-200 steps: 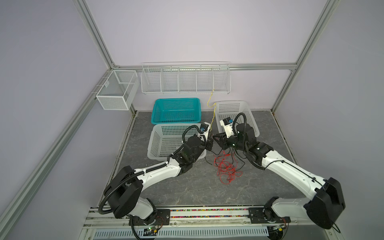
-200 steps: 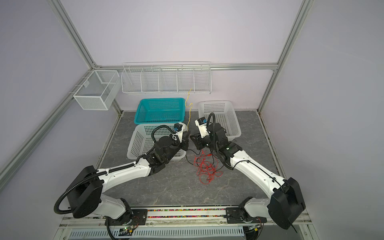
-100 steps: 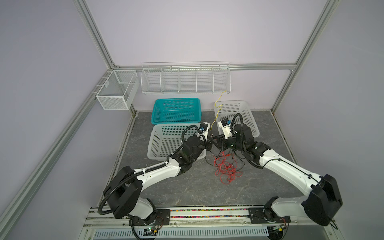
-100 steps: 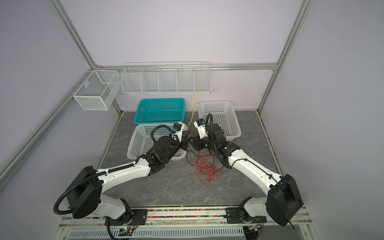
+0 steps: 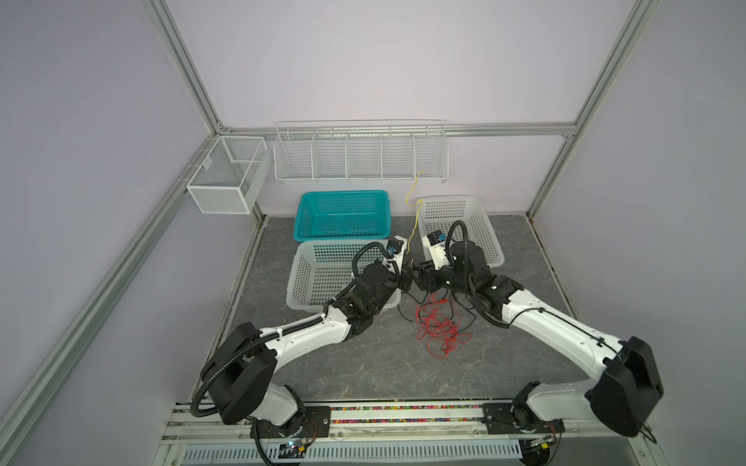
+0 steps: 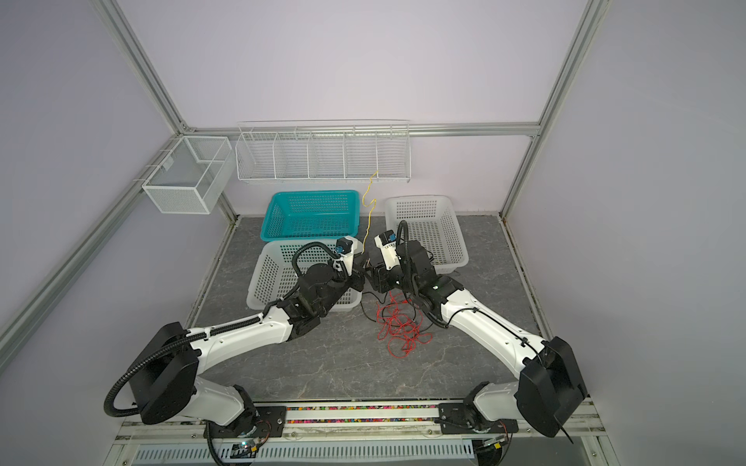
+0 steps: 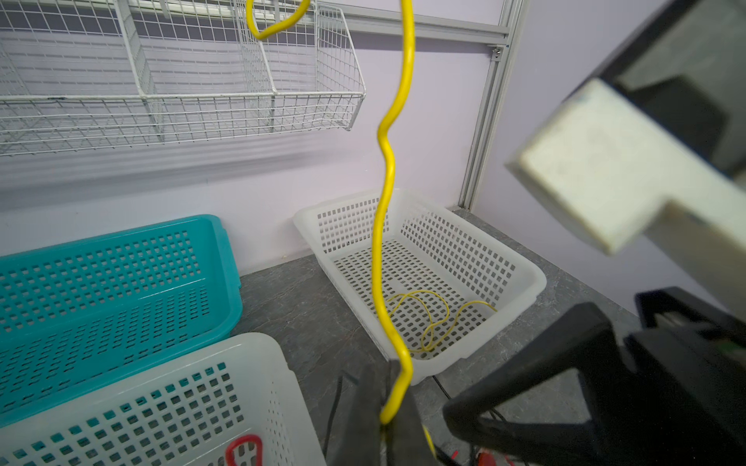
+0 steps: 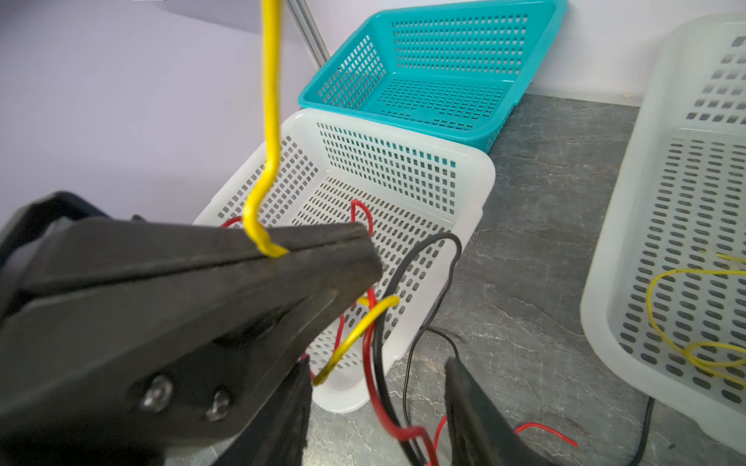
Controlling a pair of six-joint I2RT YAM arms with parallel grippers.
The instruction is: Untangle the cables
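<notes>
Two arms work on a grey, marble-patterned table. Three perforated plastic baskets stand on it: one teal basket at upper centre of both top views, and two white baskets, one just below the teal one and one to its right. On the walls hang one long wire rack with five compartments and one mesh box at the left.

The cables are thin and kinked. A loose snarl of red cables lies on the table at centre, below the two grippers, with a few black cables threaded through it. There are two yellow cables: one yellow cable stands up stiffly from the left gripper, and the other is coiled in the right white basket. A red loop lies in the nearer white basket.

The left gripper has flat black fingers pressed together, pinching the upright yellow cable near its lower bend. The right gripper, just beside it, is spread. Red and black strands run through the gap between its fingers, and nothing is clamped.
</notes>
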